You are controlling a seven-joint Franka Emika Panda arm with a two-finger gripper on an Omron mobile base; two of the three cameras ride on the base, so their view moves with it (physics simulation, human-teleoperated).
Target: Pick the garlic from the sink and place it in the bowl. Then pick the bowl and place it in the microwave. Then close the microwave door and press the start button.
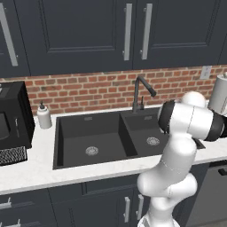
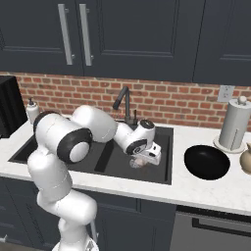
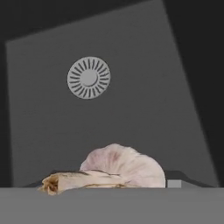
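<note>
My gripper [image 2: 142, 161] hangs low inside the right basin of the matte black sink [image 2: 165, 162] and is shut on the garlic [image 2: 139, 163]. In the hand view the pale pinkish bulb [image 3: 124, 166] sits close to the camera between the dark fingertips [image 3: 176, 176], well above the basin floor and its round metal drain [image 3: 89, 77]. The wide black bowl [image 2: 207, 162] rests on the white counter just right of the sink. Both the microwave and its door are in view.
A dark angular faucet [image 2: 125, 103] rises behind the sink. A soap dispenser [image 1: 44, 116] and a black boxy appliance [image 1: 13, 115] stand left of it. A paper towel roll [image 2: 234, 125] and a tan jug [image 2: 246, 159] stand beyond the bowl.
</note>
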